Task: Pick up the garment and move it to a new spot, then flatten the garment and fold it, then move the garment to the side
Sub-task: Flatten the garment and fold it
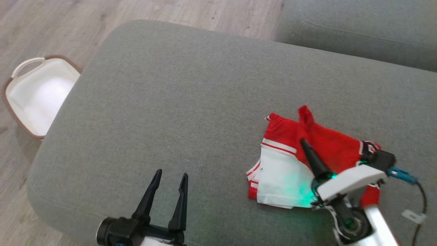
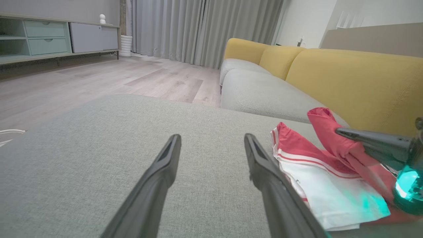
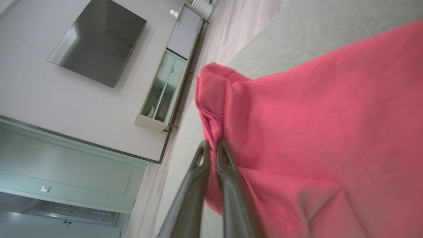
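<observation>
The garment (image 1: 290, 160), red and white with striped trim, lies partly folded on the grey cushion (image 1: 191, 102) toward its right front. My right gripper (image 1: 303, 141) is shut on a red fold of it, pinching that fold up into a small peak (image 1: 305, 116). The right wrist view shows the red cloth (image 3: 297, 132) clamped between the closed fingers (image 3: 211, 148). From the left wrist view the garment (image 2: 317, 175) sits to the right, with the right gripper (image 2: 340, 131) gripping its raised fold. My left gripper (image 1: 170, 176) stands open over bare cushion at the front left, well apart from the garment, nothing between its fingers (image 2: 168, 158).
A white basket (image 1: 37, 95) with a brown rim sits on the wood floor left of the cushion. A second grey cushion (image 1: 358, 30) lies at the back right, with yellow sofa backs (image 2: 347, 76) behind. A cable (image 1: 421, 201) trails from the right wrist.
</observation>
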### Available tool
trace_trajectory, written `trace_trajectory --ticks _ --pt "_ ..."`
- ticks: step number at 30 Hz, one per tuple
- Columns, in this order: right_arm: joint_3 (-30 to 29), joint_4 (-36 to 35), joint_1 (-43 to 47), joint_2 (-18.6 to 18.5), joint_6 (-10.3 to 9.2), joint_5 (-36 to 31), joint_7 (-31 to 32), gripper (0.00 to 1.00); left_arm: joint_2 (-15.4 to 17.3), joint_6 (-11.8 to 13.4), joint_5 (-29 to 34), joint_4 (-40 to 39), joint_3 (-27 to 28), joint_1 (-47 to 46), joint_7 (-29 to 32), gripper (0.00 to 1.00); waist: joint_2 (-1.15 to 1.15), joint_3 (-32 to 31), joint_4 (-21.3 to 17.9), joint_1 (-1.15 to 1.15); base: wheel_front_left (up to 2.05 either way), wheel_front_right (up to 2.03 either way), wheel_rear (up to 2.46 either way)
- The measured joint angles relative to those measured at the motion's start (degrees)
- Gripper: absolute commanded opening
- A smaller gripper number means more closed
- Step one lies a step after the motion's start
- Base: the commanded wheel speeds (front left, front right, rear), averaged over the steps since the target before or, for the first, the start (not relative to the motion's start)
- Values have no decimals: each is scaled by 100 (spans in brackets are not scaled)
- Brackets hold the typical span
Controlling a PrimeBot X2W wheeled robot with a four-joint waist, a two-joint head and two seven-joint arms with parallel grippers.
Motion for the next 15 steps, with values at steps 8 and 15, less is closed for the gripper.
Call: trace_trajectory --ticks 8,15 --pt "1188 867 -706 -32 0 666 -739 0 -4 -1 -1 58 -47 1 0 100 0 -63 208 0 0 0 0" --pt "1647 1343 -797 -48 0 932 -901 11 -5 1 -1 67 -36 16 0 100 0 -88 239 0 0 0 0"
